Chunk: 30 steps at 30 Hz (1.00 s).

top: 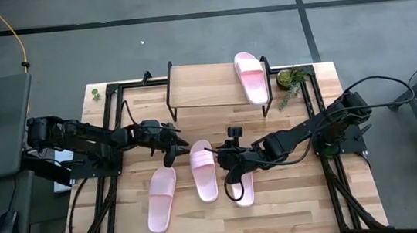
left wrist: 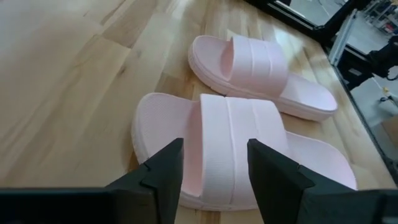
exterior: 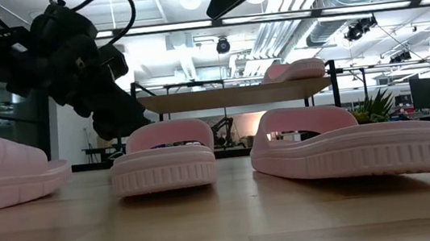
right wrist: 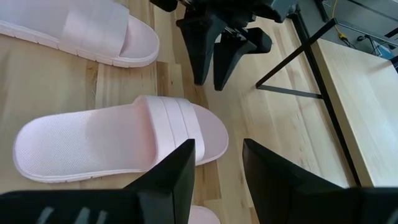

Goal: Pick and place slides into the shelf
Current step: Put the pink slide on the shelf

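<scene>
Both grippers are seen over the middle of the table (top: 127, 226). The left gripper (top: 170, 153) is held above the wood between the near-left sandal (top: 161, 199) and the middle sandal (top: 203, 170), close to the toe end of the middle one. In the left wrist view its two dark fingers (left wrist: 163, 174) are spread apart, with the ribbed strap of a sandal (left wrist: 239, 152) seen through the gap; nothing is gripped between them. A second sandal (left wrist: 261, 74) is seen lying just beyond.

The right gripper (top: 234, 185) is placed over the third sandal (top: 241, 190), which is largely covered by it from above. In the right wrist view its fingers (right wrist: 177, 177) are parted and empty, and the middle sandal (right wrist: 118, 146) is seen lying flat on the wood ahead of them, with the left gripper's fingers (right wrist: 202, 43) farther off.

Three sandals are lying side by side on the table, soles down, apart from one another. The fourth sandal (top: 251, 77) is resting on the right end of the shelf (top: 201, 86), which stands at the far edge of the table. A small potted plant (top: 291, 79) is set just right of the shelf.
</scene>
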Tool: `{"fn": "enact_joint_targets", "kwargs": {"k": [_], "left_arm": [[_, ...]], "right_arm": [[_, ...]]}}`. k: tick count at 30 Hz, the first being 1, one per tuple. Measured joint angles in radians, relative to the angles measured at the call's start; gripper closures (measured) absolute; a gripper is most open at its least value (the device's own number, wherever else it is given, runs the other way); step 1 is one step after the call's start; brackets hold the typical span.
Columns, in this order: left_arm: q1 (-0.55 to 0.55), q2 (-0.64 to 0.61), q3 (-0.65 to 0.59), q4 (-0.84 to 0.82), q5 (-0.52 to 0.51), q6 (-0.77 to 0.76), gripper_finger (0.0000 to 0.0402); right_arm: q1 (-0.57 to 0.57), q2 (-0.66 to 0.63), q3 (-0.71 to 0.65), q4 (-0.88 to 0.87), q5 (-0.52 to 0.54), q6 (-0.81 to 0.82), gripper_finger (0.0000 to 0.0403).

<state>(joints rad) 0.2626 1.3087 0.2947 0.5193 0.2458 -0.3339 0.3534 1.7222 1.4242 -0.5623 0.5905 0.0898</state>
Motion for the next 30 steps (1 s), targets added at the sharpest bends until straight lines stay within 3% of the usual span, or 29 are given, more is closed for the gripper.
{"fn": "enact_joint_targets", "kwargs": {"k": [6, 15, 25, 30], "left_arm": [[0.000, 0.028, 0.000, 0.007, -0.019, 0.004, 0.0232], [-0.001, 0.172, 0.056, 0.058, 0.011, -0.004, 0.0231], [0.000, 0.401, 0.178, 0.063, 0.172, -0.005, 0.0231], [-0.001, 0.439, 0.225, 0.058, 0.258, -0.004, 0.0231]], "right_arm": [[0.000, 0.000, 0.000, 0.004, -0.004, 0.000, 0.0279], [0.000, 0.000, 0.000, 0.005, -0.004, 0.000, 0.0279], [0.001, 0.000, 0.000, 0.004, -0.028, 0.016, 0.0279], [0.001, 0.000, 0.000, 0.000, -0.042, 0.026, 0.0279]]}}
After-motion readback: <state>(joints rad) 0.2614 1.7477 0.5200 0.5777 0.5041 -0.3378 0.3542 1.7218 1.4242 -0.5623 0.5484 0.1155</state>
